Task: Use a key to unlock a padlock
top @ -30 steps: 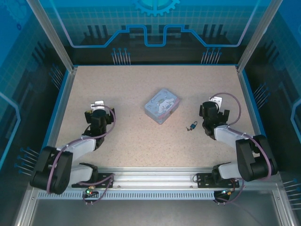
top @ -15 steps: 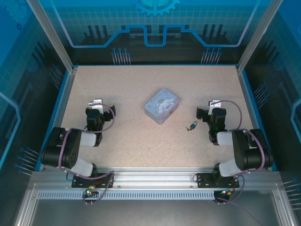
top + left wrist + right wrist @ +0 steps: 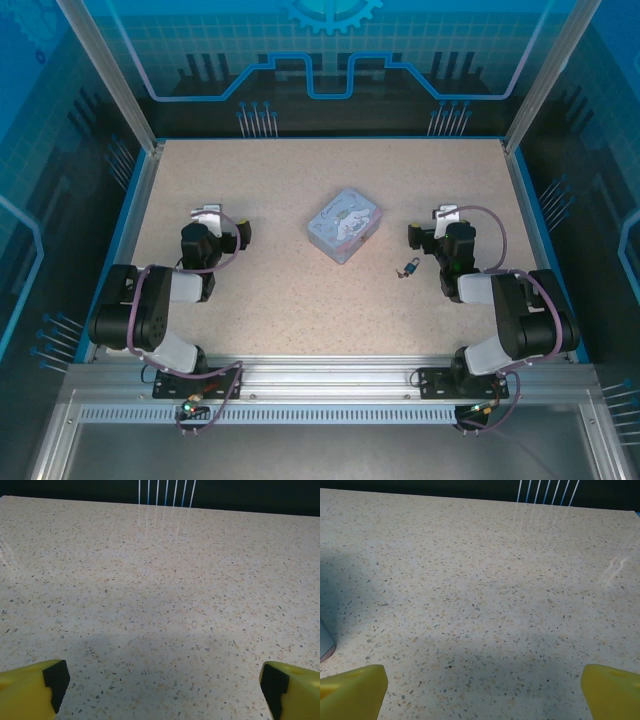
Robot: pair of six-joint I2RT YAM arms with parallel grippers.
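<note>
Left gripper point(image 3: 164, 687) and right gripper point(image 3: 482, 690) both empty, fingers spread wide, low over the speckled table point(image 3: 280, 180). Padlock point(image 3: 408, 268) lies on the table just left of the right arm's wrist, near the pale blue-grey box point(image 3: 345, 224) at centre. Key too small to tell apart from it.

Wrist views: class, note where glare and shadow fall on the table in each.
Left wrist: white streaks reflect on the table at its far edge, soft shadow lies nearest the yellow fingers. Right wrist: streaks upper right, shadow left and near.
</note>
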